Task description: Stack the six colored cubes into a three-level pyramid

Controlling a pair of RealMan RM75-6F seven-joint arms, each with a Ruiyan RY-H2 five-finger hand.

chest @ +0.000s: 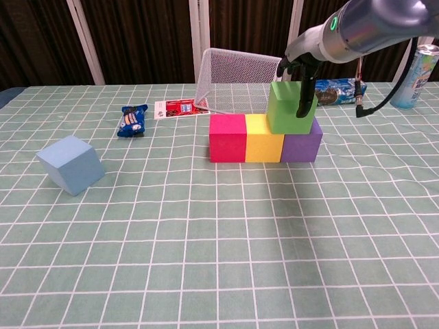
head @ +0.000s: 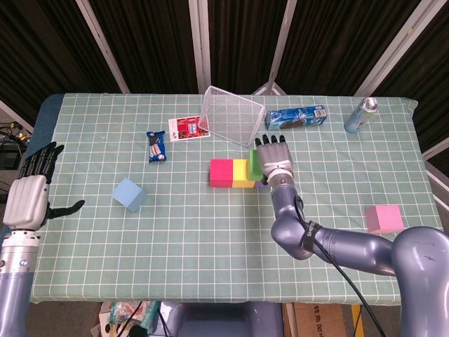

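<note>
Bottom row: the red cube [chest: 228,138], yellow cube [chest: 264,138] and purple cube [chest: 301,141] sit side by side, touching, just under the right hand [chest: 300,74]. This row looks done.
Second row: the green cube [chest: 291,108] sits on top, over the line where yellow and purple meet. One more cube must go beside it, and one on the very top.
Right hand: its fingers reach down over the green cube. One finger lies on the front face, but the hand is opening and letting go of the cube.
Left hand: the left hand [head: 29,195] is far off to the left, fingers apart, holding nothing.
Cubes left: the blue cube [chest: 70,164] lies far left of the right hand. The pink cube [head: 384,218] lies to its right, nearer the robot.
Other things: a wire basket [chest: 239,79] stands just behind the right hand. A snack bar [chest: 132,120], a card [chest: 180,108], a blue packet [head: 296,117] and a can [head: 360,114] lie farther off.
In the way: nothing blocks the empty spot on red and yellow.
</note>
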